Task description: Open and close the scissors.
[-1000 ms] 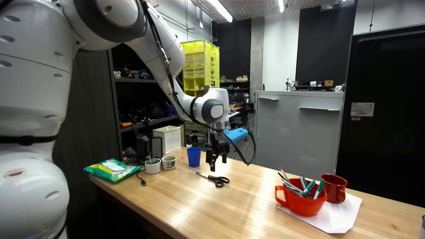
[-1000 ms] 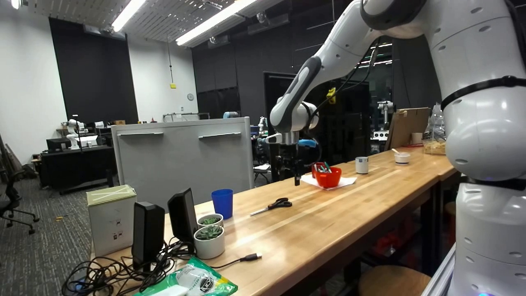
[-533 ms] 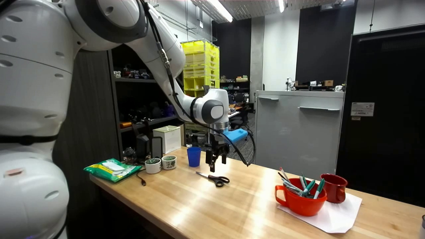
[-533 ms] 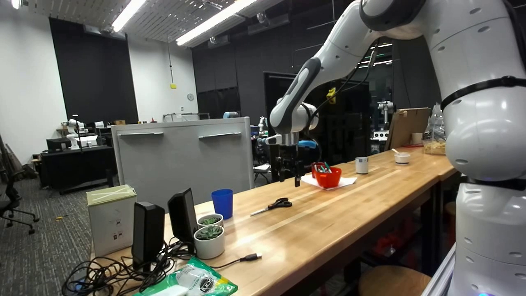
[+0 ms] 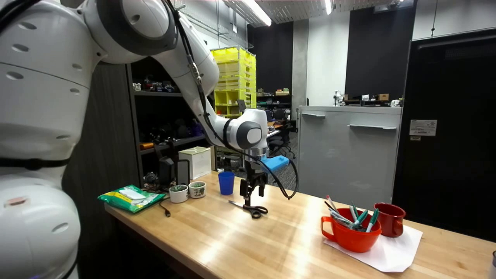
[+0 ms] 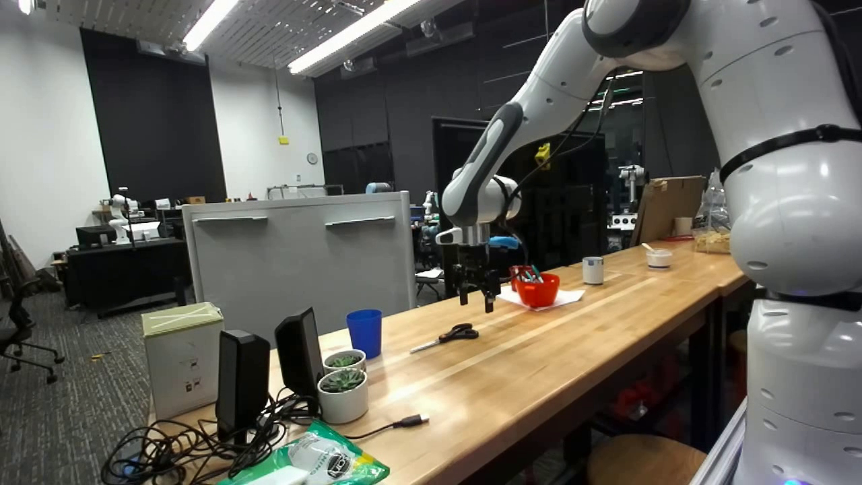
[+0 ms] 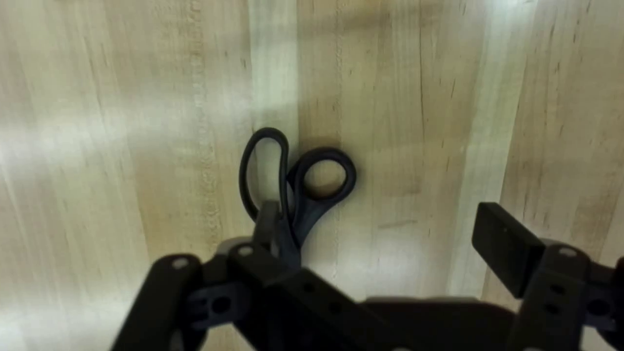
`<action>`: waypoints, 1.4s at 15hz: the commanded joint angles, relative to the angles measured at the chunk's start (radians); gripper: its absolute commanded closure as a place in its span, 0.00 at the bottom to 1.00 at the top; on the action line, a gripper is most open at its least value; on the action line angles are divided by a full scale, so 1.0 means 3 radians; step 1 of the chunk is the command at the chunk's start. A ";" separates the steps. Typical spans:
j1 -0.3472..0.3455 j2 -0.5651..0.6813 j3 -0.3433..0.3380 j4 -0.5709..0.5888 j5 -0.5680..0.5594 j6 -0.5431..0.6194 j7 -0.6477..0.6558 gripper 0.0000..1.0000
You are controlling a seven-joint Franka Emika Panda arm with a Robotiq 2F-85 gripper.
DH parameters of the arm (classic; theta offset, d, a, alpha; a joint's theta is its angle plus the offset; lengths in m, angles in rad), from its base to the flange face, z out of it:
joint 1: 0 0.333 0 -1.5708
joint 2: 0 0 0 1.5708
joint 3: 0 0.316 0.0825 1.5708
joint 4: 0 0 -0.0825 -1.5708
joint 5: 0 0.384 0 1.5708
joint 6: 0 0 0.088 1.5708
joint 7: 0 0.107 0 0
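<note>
One pair of scissors [image 7: 305,215] lies below the tool [image 6: 476,305] — jaws wide apart — nearer one jaw than the other.

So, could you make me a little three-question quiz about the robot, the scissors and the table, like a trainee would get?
1. True or false: the scissors lie on the table, and the gripper is open.

2. Pick one. The cup nearest the two potted plants is:
A) yellow
B) blue
C) green

3. Short answer: in the wrist view, which part of the scissors shows clearly?

Key:
1. True.
2. B.
3. The looped handles; the rest is mostly hidden behind the gripper.
</note>
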 commanded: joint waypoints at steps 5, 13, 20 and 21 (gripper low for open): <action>-0.0019 0.0271 0.0072 0.0230 -0.0183 -0.0046 0.0096 0.00; -0.0018 0.0531 0.0134 0.0503 -0.0324 -0.0100 0.0125 0.00; -0.0017 0.0634 0.0146 0.0623 -0.0384 -0.0111 0.0148 0.61; -0.0017 0.0634 0.0143 0.0627 -0.0394 -0.0116 0.0152 0.63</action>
